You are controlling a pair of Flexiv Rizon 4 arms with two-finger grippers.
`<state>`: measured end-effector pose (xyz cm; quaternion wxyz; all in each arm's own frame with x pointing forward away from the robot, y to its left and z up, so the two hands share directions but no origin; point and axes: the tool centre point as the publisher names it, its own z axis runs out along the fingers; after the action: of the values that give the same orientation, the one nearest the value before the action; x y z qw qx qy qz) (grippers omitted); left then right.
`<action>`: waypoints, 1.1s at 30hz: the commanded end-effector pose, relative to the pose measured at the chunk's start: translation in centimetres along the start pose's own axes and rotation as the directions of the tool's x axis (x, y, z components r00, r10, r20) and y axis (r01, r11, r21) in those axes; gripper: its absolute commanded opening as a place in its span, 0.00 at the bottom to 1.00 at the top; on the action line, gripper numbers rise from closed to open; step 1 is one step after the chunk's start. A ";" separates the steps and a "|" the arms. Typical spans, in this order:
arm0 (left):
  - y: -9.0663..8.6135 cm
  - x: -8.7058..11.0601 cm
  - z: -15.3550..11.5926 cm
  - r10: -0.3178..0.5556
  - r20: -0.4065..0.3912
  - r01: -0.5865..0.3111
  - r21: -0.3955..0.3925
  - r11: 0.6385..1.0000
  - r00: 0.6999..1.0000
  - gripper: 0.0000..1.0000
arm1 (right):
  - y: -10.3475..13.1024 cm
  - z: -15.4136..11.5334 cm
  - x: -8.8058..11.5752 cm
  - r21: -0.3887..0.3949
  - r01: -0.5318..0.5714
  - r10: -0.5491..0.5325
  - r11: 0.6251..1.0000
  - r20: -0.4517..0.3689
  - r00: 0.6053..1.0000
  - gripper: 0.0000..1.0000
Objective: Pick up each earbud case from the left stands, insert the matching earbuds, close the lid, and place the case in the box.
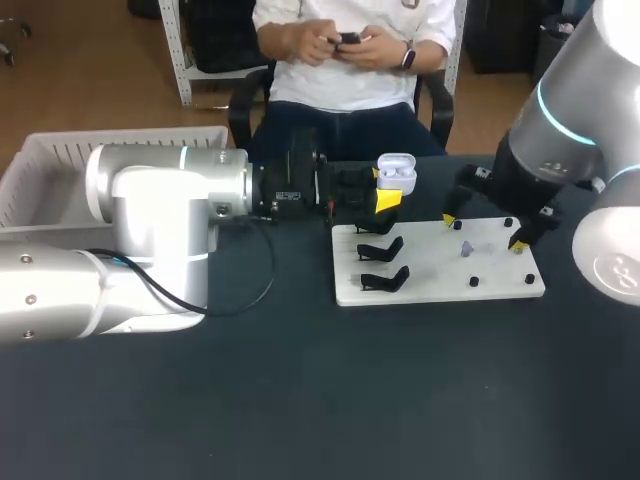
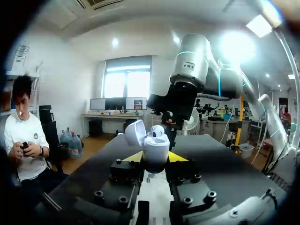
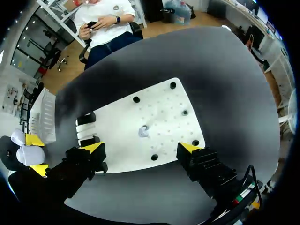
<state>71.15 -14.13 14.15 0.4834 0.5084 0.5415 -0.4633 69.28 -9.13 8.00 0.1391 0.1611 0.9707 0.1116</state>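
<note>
Dark surface (image 1: 300, 400) carries a white board (image 1: 430, 275). The left gripper (image 1: 383, 187) holds the case (image 1: 397, 172), lid open, just above the board's far left corner. The right gripper (image 1: 484, 232) hangs over the board's right half, fingers wide apart, with a small earbud (image 1: 467, 249) on the board under it. Black stands (image 1: 383, 250) sit on the board's left side.

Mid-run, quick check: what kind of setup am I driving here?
Probably a robotics lab test bench: a dark table with a white pegged fixture board, black stands on it, and a white slatted box at my left; the left gripper holds an open earbud case.
</note>
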 end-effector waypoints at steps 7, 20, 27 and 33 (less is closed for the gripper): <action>-0.1 0.1 0.0 0.002 0.005 -0.002 -0.004 1.000 1.000 0.00 | 0.5 2.1 -0.2 0.050 -0.078 0.077 0.996 0.012 0.997 1.00; -0.1 0.1 0.0 0.002 0.005 -0.002 -0.004 1.000 1.000 0.00 | -0.6 2.8 0.3 0.080 -0.136 0.136 0.988 0.004 0.991 1.00; -0.1 0.1 0.0 0.002 0.005 -0.002 -0.004 1.000 1.000 0.00 | -1.0 3.1 -0.2 0.081 -0.162 0.162 0.984 0.003 0.987 1.00; -0.1 0.1 0.0 0.002 0.005 -0.002 -0.004 1.000 1.000 0.00 | -0.8 3.8 -0.4 0.097 -0.154 0.156 0.983 -0.012 0.988 1.00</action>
<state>71.15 -14.13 14.15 0.4834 0.5085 0.5415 -0.4633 70.10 -9.69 4.62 0.1155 0.2408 0.9603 0.0802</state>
